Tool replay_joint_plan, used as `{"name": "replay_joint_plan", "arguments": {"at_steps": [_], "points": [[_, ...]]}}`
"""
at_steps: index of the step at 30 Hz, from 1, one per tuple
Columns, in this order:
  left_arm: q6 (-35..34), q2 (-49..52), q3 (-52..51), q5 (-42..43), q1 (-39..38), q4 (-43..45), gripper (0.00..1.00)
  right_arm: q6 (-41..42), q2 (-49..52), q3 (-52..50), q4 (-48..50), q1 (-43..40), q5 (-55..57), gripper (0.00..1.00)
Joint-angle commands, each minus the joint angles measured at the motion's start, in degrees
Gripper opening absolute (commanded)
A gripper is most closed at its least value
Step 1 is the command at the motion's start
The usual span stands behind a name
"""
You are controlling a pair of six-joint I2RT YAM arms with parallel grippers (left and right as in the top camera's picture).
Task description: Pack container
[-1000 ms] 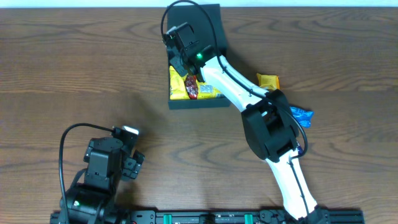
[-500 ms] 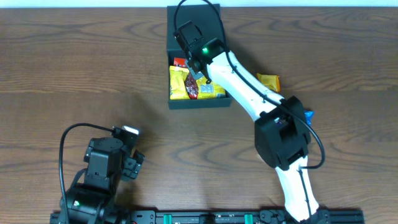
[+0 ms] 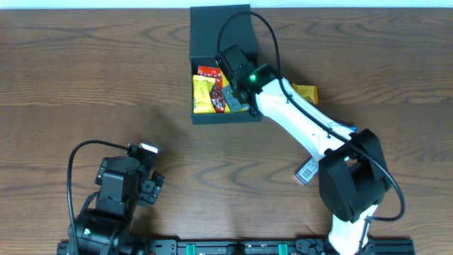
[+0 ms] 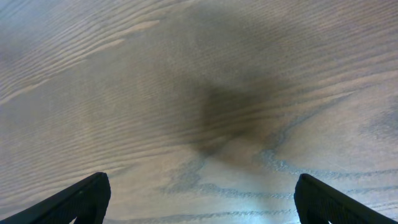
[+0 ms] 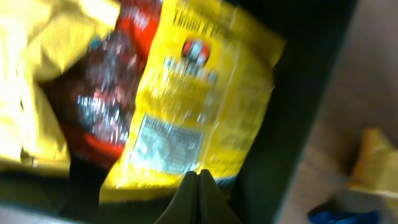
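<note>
Closest to the base, the left arm sits folded low at the front-left, and the left gripper [image 4: 199, 204] points at the bare wood table [image 4: 205, 93] with its fingers spread wide, nothing between them. Over on the right, a little white barcode label [image 3: 306, 171] pokes out from beside the right arm, too small to read. Further out, a blue packet [image 5: 336, 214] and an orange packet [image 3: 306, 92] lie on the table just right of the box. The right arm stretches diagonally from the front-right up to the container [image 3: 226, 118], which sits at the far middle of the table with its flap lid [image 3: 212, 28] open on the far side. The right gripper [image 5: 198, 196] hangs over the inside, fingers pinched together on nothing. Right under it lies a yellow packet [image 5: 199, 106] with a red logo and a white info panel, all too blurry to read, next to a red packet [image 5: 99, 99].
</note>
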Motion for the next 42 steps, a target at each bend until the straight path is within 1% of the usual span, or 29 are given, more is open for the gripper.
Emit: {"name": "replay_joint_plan", "arguments": {"at_steps": [1, 4, 8, 13, 22, 26, 31, 34, 36, 39, 41, 42], "points": [[0.6, -0.1, 0.0, -0.8, 0.4, 0.0, 0.95, 2.4, -1.2, -3.2, 0.7, -0.5, -3.8, 0.01], [0.6, -0.1, 0.0, -0.8, 0.4, 0.0, 0.95, 2.4, -1.2, -6.3, 2.3, -0.5, -3.7, 0.01], [0.6, -0.1, 0.0, -0.8, 0.4, 0.0, 0.95, 2.4, -1.3, -8.2, 1.8, -0.2, -3.7, 0.01], [0.6, -0.1, 0.0, -0.8, 0.4, 0.0, 0.95, 2.7, -1.9, -8.4, -0.1, 0.3, -3.3, 0.01], [0.6, -0.1, 0.0, -0.8, 0.4, 0.0, 0.95, 3.8, -6.7, -8.5, -1.2, 0.6, -2.8, 0.01], [0.6, -0.1, 0.0, -0.8, 0.4, 0.0, 0.95, 3.8, -7.7, -8.5, -1.2, 0.6, 1.1, 0.01], [0.6, -0.1, 0.0, -0.8, 0.4, 0.0, 0.95, 3.8, -8.9, -8.5, -1.0, 0.1, 11.5, 0.01], [0.6, -0.1, 0.0, -0.8, 0.4, 0.0, 0.95, 3.8, -11.3, -8.5, -0.9, -1.7, 11.6, 0.01], [0.6, -0.1, 0.0, -0.8, 0.4, 0.0, 0.95, 6.8, -14.0, -8.5, -1.8, -4.5, 10.7, 0.01], [0.6, -0.1, 0.0, -0.8, 0.4, 0.0, 0.95, 10.2, -17.6, -8.6, -3.5, -8.9, 5.2, 0.14], [0.6, -0.1, 0.0, -0.8, 0.4, 0.0, 0.95, 11.9, -19.9, -8.6, -4.7, -12.0, 2.3, 0.13], [0.6, -0.1, 0.0, -0.8, 0.4, 0.0, 0.95, 12.9, -21.2, -8.6, -5.3, -13.8, 1.2, 0.22]]}}
